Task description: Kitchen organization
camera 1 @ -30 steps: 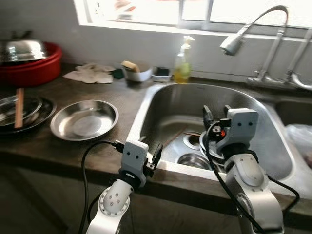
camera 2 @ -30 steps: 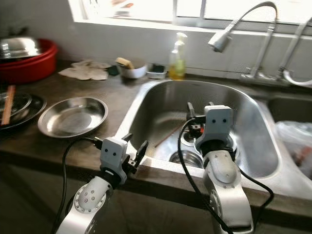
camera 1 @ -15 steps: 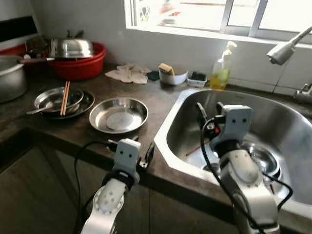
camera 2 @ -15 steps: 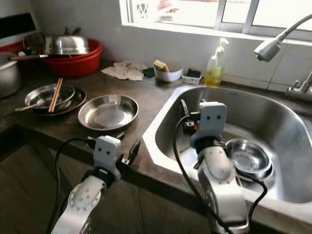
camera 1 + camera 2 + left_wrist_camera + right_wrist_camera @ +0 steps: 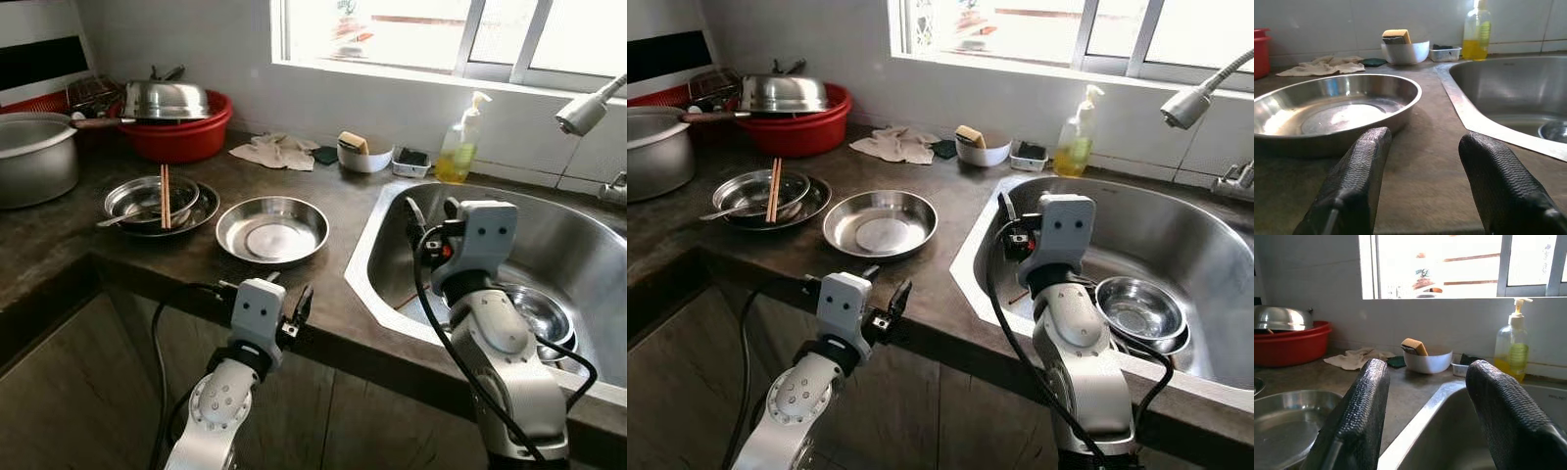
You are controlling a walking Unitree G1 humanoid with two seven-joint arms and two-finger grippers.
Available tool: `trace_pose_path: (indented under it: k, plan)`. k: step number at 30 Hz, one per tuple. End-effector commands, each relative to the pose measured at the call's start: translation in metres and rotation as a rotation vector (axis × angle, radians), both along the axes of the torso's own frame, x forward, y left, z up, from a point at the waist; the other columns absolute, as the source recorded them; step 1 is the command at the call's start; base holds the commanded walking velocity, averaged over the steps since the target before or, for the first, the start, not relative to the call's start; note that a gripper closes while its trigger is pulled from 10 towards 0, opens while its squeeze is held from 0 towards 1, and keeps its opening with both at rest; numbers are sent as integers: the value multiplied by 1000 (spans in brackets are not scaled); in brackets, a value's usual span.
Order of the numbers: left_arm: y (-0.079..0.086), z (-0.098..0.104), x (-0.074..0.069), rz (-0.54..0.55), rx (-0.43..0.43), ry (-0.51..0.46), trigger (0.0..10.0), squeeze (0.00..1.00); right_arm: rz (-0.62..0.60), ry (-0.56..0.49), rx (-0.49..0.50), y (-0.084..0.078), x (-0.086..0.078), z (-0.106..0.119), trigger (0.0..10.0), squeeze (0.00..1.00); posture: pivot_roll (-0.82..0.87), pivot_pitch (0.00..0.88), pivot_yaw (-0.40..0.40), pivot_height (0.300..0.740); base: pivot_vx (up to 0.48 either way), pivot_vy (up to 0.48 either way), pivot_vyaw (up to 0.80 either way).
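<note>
The left claw hangs low at the front lip of the desk, fingers spread and holding nothing. Just past its tips sits the wide steel pan, its rim almost level with them in the wrist camera. The right claw is raised over the near left corner of the sink, also spread and empty, pointing toward the window wall. Below and to its right a steel bowl rests in the basin.

Further left lies a plate stack with chopsticks across it, then a big pot and a red tub (a lid on top). Along the back are a rag, a white sponge bowl and a soap bottle.

The risk I see: the left claw sits so low that driving forward would knock the desk edge, or shove the light pan rather than grip it. Open room lies between pan and sink, and above the basin
</note>
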State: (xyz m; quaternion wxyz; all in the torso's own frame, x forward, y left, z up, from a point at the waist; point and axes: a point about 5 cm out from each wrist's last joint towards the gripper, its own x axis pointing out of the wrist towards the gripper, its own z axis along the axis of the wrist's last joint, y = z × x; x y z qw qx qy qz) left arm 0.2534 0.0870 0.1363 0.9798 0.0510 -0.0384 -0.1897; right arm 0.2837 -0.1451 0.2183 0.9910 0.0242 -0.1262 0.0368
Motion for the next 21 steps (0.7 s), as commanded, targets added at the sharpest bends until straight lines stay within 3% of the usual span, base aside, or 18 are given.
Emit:
trace_pose_path:
  k: [1,6,10,14,21]
  plan:
    - [-2,6,-1,1,-4,-20,10000,0,-15,5,-16,-5,3,1,10000,0,3,0,-56,740,0,0,0]
    - [-2,5,-2,5,-6,-15,10000,0,-4,8,-26,-3,6,1,10000,0,4,0,-61,740,0,211,0]
    - [-2,5,-2,8,-6,-13,10000,0,2,9,-26,-3,9,3,10000,0,5,0,-62,740,0,401,800]
    - [-3,5,-3,9,-8,-13,10000,0,1,5,-24,-5,12,7,10000,0,4,0,-63,740,0,0,731]
    - [-2,5,-2,20,-9,-10,10000,0,3,10,0,-10,21,12,10000,0,3,0,-64,740,0,0,0]
